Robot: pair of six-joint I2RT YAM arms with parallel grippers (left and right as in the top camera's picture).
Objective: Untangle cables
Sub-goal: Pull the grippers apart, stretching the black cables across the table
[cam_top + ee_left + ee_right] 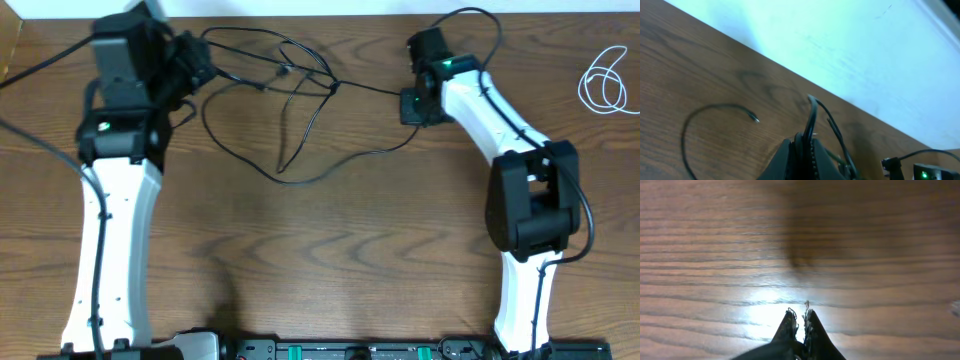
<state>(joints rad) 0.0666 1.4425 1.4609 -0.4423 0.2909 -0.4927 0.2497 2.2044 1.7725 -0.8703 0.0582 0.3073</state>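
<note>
Table (330, 260): one black cable (332, 88), one white cable (603, 82)

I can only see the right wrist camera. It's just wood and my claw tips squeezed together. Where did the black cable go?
Observer: The black cable lies in big loose loops between the two arms. One strand runs straight toward your right claw.
Kid: Is the other claw doing anything?
Observer: Yes, the left claw is shut on the black cable, and a strand sticks up out of it.
Kid: What about the white one?
Observer: The white cable sits coiled up alone, far out on your right side, not touching the black one.
</note>
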